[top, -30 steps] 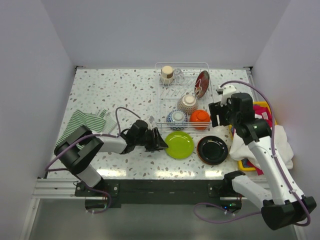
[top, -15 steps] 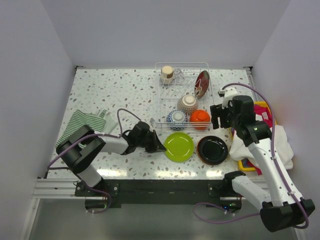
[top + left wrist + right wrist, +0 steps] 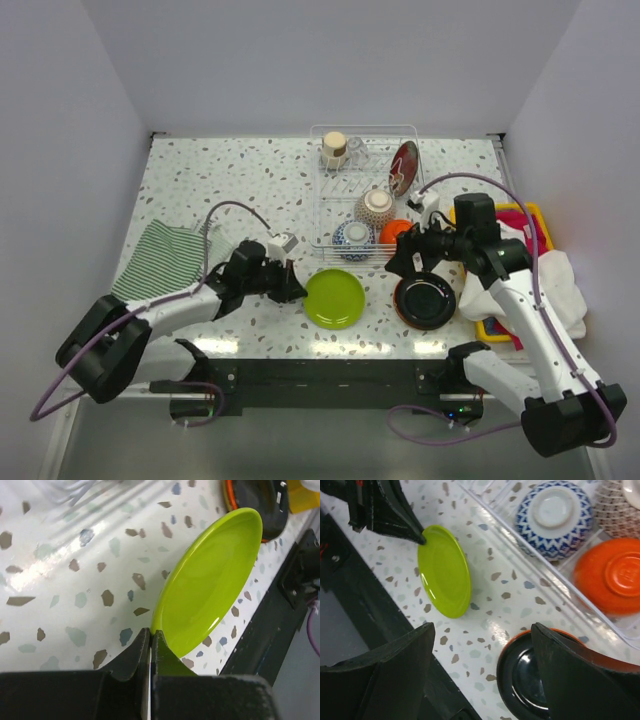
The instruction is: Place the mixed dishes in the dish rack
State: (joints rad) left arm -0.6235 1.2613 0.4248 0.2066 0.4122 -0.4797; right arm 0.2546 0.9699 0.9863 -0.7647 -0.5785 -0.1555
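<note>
Two plates sit near the front edge of the speckled surface (image 3: 240,190). The left hand (image 3: 150,632) is pinched onto the rim of the lime green plate (image 3: 210,580), which is tilted. Just to its right the black plate (image 3: 425,300) lies flat, with the right hand (image 3: 484,625) spread wide above it, holding nothing. Farther back, the dish rack (image 3: 318,190) holds the blue-white patterned bowl (image 3: 552,510) and orange bowl (image 3: 612,575) upside down, then the dark red plate (image 3: 404,165) upright and a beige cup (image 3: 334,148) at the far end.
</note>
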